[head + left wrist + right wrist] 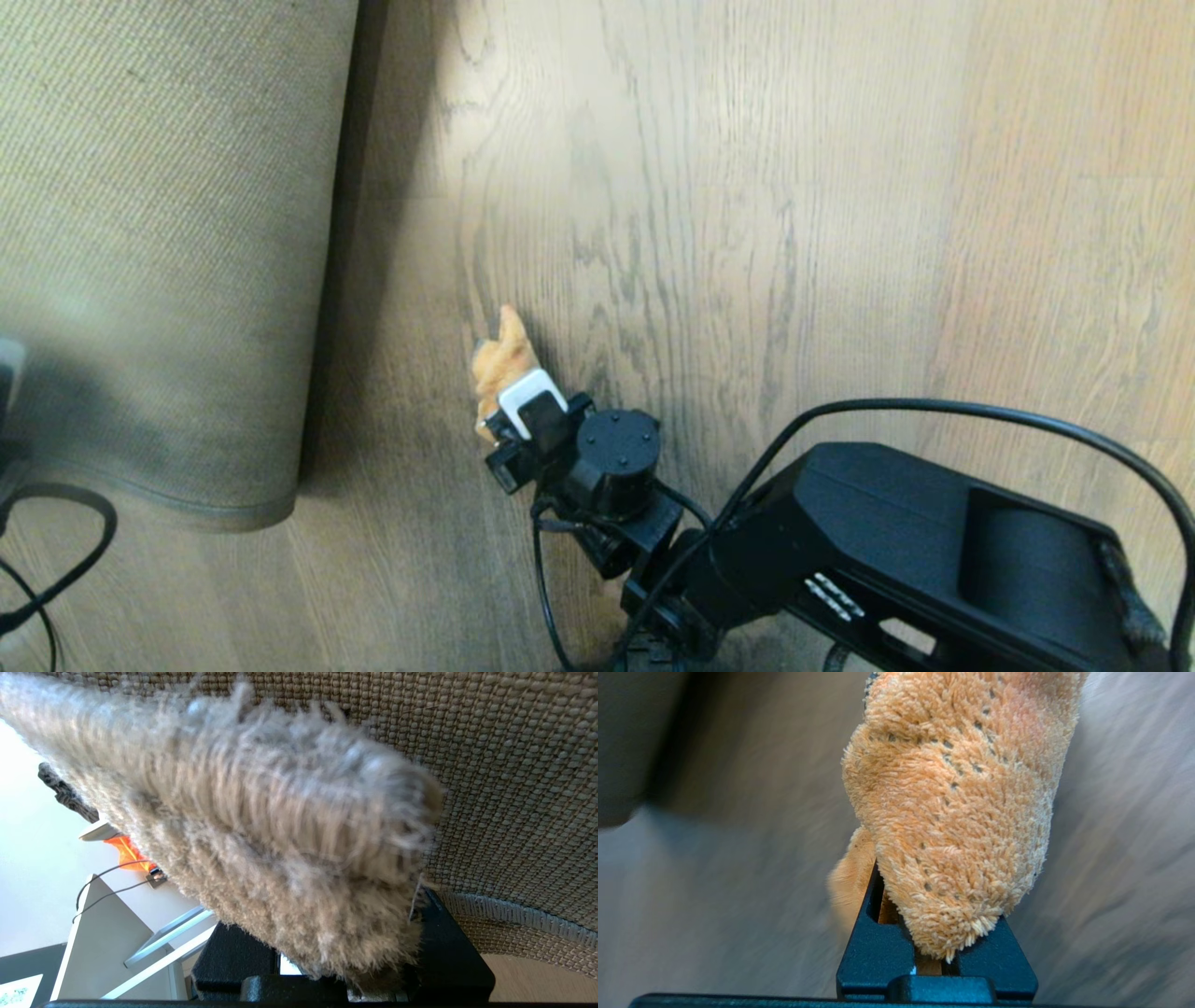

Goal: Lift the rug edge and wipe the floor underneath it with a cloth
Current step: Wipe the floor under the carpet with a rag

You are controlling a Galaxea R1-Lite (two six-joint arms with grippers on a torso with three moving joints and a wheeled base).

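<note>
The rug edge was raised and folded back at the left of the head view, its beige woven backing facing up, evidently to bare the planks for wiping. In the left wrist view the left tool was pinching the pile side of the rug edge between its black fingers, so holding the fold up. The right tool was pressed together on the cloth, which hung from the jaws onto or just above the floor, near the fold's shadow but apart from the rug. Whether the cloth touched the planks could not be confirmed. Count: one rug, one cloth, two tools, both engaged. Black cables lay at lower left.
</note>
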